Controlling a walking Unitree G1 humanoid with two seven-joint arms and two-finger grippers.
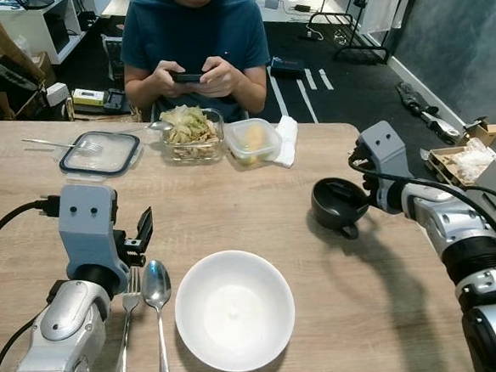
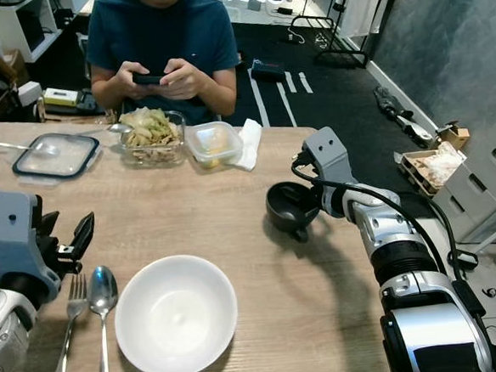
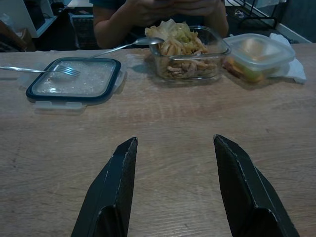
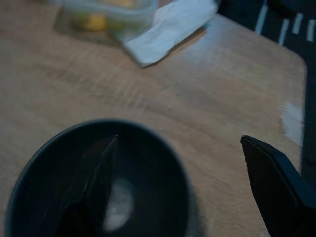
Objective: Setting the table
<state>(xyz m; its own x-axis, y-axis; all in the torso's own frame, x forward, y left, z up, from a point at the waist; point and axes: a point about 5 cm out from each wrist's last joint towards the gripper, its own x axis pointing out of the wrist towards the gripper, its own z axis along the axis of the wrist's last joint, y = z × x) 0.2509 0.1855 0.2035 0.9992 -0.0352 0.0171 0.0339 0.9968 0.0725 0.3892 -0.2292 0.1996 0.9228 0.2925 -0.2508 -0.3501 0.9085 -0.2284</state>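
Note:
A white bowl (image 1: pixel 234 310) stands empty on the wooden table (image 1: pixel 258 211) near its front edge. Just left of it lie a spoon (image 1: pixel 156 286) and a fork (image 1: pixel 130 305), side by side with handles toward me. My left gripper (image 1: pixel 141 234) hovers open above their heads, nothing between its fingers (image 3: pixel 116 192). To the right stands a black cup (image 1: pixel 339 203). My right gripper (image 4: pixel 180 139) is open at the cup (image 4: pixel 98 197), one finger inside it and the other outside its wall.
A person in a blue shirt (image 1: pixel 193 36) sits across the table, holding a phone. Before them are a glass food container (image 1: pixel 192 134), a lid with a fork (image 1: pixel 99 152), a plastic tub (image 1: pixel 253 140) and a napkin (image 1: pixel 287 141).

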